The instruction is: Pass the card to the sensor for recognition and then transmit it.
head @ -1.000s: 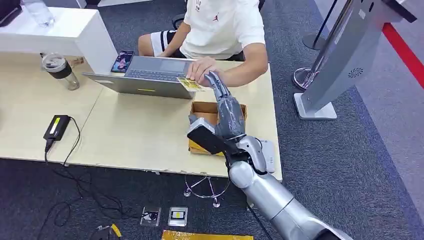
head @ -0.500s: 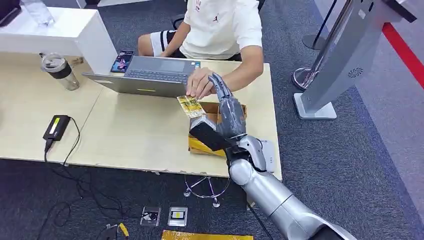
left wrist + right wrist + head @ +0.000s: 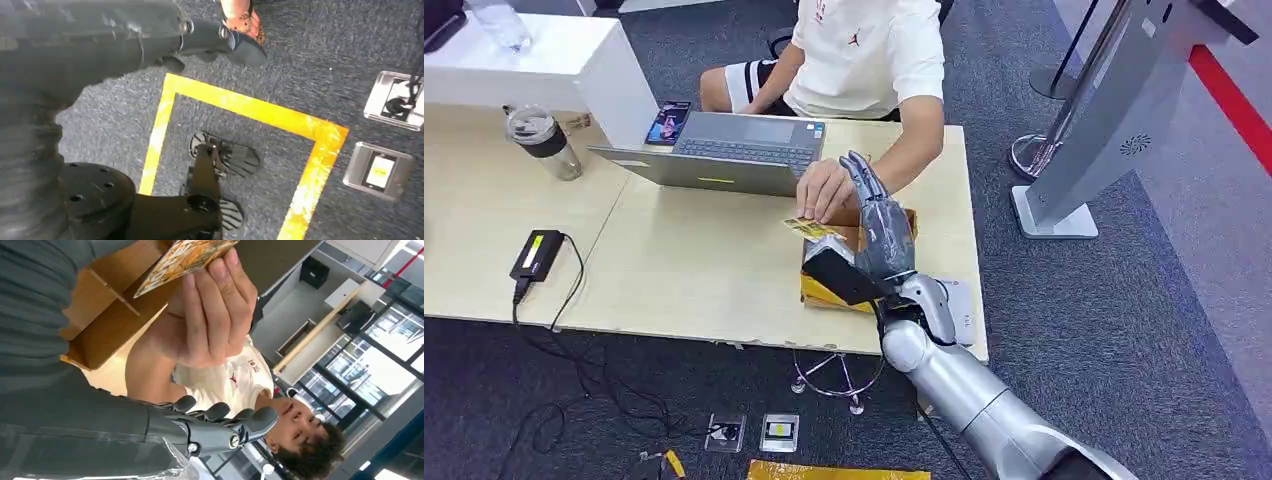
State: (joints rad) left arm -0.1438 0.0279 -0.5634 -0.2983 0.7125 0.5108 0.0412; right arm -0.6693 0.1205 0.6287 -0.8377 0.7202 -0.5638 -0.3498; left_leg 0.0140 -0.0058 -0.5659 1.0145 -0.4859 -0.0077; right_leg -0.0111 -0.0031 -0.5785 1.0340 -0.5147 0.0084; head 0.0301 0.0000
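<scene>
So the right hand (image 3: 879,225) is raised over the light wooden table (image 3: 684,270), palm side turned toward the person (image 3: 864,50) seated at the far edge. Its fingers (image 3: 220,415) are stretched out straight and apart, and nothing is gripped in them. The card (image 3: 809,226), a yellow patterned one, is pinched by the person's hand (image 3: 824,190) just beside the robot's thumb, above the open cardboard box (image 3: 849,255) at the table's near right. In the right wrist view the same card (image 3: 185,257) is seen held at its edge by the person's fingertips, apart from the robot's fingers.

The left hand (image 3: 220,40) is hung down beside the body over grey carpet with yellow tape lines (image 3: 250,112). Its fingers are open, not curled in.

Other stuff: a grey laptop (image 3: 724,150) is open in front of the person, a lidded cup (image 3: 544,140) is stood at the far left, and a black power brick (image 3: 536,255) with its cable is laid near the left front edge. A grey kiosk stand (image 3: 1104,120) is stood on the carpet to the right of the table
</scene>
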